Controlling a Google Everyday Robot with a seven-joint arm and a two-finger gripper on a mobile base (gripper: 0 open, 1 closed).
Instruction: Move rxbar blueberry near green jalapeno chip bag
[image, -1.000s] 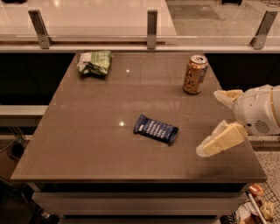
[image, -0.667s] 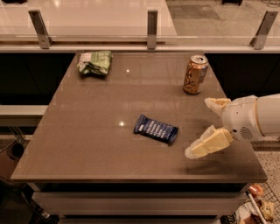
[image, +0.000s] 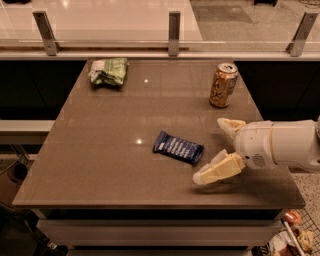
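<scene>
From where I'm driving, the gripper (image: 209, 151) comes in over the right side of the table (image: 90, 160), and its two pale fingers (image: 218, 170) are spread wide with nothing between them. One tip is toward the far side and the other toward the near edge. The blue bar (image: 178, 147) lies flat near the middle of the table, just to the picture's left of the fingertips. Its right end sits close to the mouth of the open gripper, but I can't tell whether anything is touching. The bar's long axis runs from far-left to near-right at a slight slant, so it points roughly at the gripper. I judge that closing on it will mean reaching further over it to straddle its narrow width. The green chip bag (image: 108, 71) is in the far-left corner, well apart from the bar, so the carry will go diagonally across the table. The orange can (image: 223, 85) stands upright at the far right, beyond the gripper and off that path.
</scene>
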